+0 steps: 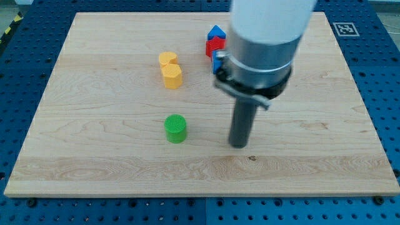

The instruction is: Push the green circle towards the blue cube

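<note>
The green circle (175, 128) is a short green cylinder on the wooden board, left of the board's middle and toward the view's bottom. The blue cube (215, 61) shows only as a small blue sliver at the arm's left edge, mostly hidden behind the arm. My tip (238, 145) rests on the board to the right of the green circle, about a hundred pixels away and slightly lower, not touching it. The blue cube lies above the tip, toward the view's top.
A blue pointed block (216, 31) and a red block (214, 45) sit just above the blue cube. A yellow heart-like block (166, 59) and a yellow hexagonal block (172, 75) stand above the green circle. The arm's large body (262, 37) hides the upper middle of the wooden board (94, 156).
</note>
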{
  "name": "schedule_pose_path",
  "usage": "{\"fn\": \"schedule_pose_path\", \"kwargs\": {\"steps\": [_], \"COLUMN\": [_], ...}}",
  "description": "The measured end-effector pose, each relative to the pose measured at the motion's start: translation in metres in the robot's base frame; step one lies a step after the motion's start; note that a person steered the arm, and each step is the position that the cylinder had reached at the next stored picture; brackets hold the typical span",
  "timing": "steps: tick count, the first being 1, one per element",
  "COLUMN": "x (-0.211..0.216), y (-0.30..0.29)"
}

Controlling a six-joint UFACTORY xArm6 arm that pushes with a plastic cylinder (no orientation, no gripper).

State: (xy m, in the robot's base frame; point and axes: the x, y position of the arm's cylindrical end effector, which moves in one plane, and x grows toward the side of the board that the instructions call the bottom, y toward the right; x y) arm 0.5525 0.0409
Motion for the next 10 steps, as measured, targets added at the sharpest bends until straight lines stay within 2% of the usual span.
{"fn": "schedule_pose_path", "kwargs": {"steps": [1,2,3,4,5,6,9,10], "x": [0.02,0.015,0.021,0.02,0.004,-0.019,-0.028,-0.043], "y": [-0.024,-0.023,-0.046,-0.095,-0.108,-0.108,-0.079,-0.075]}}
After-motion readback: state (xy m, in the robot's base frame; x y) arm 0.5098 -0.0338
